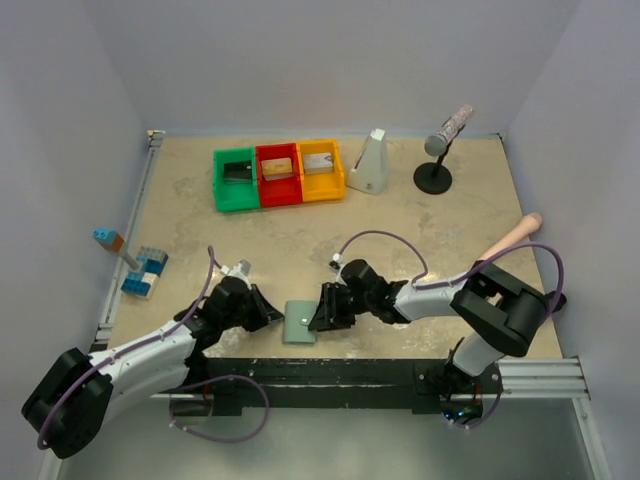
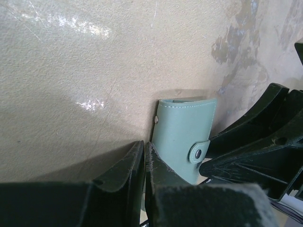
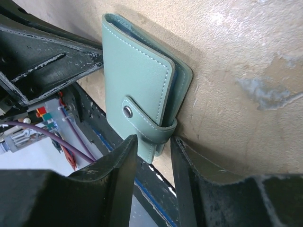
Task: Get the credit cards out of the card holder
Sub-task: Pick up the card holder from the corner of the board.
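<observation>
Card holder (image 1: 299, 322) lies flat just beyond the black rail (image 1: 330, 372), snap still fastened, no credit cards out: everything's left. Right gripper (image 3: 154, 144) straddles its tab edge, jaws narrowly parted. Left gripper (image 2: 145, 146), almost closed and empty, sits at its opposite edge.

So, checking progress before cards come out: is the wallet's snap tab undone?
No, the snap tab lies fastened across the closed card holder, its stud pressed shut.

Matt leather, shiny snap
The card holder (image 3: 137, 80) looked like smooth, stitched matt leather with a metal snap (image 3: 127, 111); the table (image 2: 94, 56) was mottled, faintly glossy; the right gripper (image 3: 154, 141) was scuffed black plastic.
</observation>
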Motion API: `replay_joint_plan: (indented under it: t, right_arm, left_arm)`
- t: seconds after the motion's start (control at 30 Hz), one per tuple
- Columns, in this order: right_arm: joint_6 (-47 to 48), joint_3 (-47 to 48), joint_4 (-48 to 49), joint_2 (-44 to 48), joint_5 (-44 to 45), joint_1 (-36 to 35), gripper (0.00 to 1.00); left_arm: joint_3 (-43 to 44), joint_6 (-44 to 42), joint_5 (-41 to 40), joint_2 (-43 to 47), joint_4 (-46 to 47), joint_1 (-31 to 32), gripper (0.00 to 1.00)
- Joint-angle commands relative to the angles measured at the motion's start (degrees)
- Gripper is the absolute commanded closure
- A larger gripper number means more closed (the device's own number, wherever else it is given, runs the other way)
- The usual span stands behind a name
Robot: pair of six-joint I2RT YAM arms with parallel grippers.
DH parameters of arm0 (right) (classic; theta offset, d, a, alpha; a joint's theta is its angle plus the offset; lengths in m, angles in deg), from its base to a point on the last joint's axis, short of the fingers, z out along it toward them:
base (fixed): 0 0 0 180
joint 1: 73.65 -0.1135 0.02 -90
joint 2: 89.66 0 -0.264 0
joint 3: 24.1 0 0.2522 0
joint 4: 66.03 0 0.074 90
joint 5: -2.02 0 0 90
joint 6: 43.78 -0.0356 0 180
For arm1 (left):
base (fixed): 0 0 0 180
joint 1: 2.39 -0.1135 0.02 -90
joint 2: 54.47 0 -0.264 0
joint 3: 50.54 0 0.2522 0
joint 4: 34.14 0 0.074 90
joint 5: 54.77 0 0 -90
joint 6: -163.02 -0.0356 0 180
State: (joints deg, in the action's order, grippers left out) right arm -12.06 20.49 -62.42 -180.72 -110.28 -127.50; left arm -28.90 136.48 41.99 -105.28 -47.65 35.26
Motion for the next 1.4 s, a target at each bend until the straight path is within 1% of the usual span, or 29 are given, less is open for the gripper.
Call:
replay_joint_plan:
  t: [0.0,0.13,0.2,0.33,0.5,0.73,0.9,1.37]
  right_arm:
    - [0.36,-1.21,-2.94,-0.61,1.3,-0.65,0.58]
    - [0.36,-3.23,-4.8,2.81,2.62,-0.65,0.47]
    - [0.19,-4.37,-4.88,4.57,2.53,-0.65,0.46]
    - [1.67,-4.11,-6.81,6.25,0.87,-1.61,0.46]
    - [2.82,-0.16,-8.31,3.54,-0.81,-4.25,0.46]
    - [-0.25,-0.51,-2.43,0.19,0.07,-4.6,0.48]
    - [-1.04,0.2,-0.93,-0.78,0.77,-4.6,0.51]
    - [-2.71,-1.38,3.28,1.51,4.11,-4.51,0.57]
  left_arm:
    - [-1.2,-0.27,-1.93,-0.08,-5.34,0.32,0.89]
    - [-1.46,-0.01,-3.16,2.2,-7.98,0.32,0.89]
    - [-1.46,0.0,-4.21,3.6,-9.3,0.32,0.89]
    - [-1.64,0.0,-4.92,4.75,-10.36,0.32,0.89]
    - [-2.52,0.78,-4.48,4.84,-9.48,0.32,0.89]
    - [-3.75,1.14,-3.69,6.25,-9.13,0.32,0.89]
    - [-3.75,0.61,-2.99,6.25,-8.95,0.32,0.89]
    - [-5.51,0.61,-1.05,5.02,-5.26,0.32,0.89]
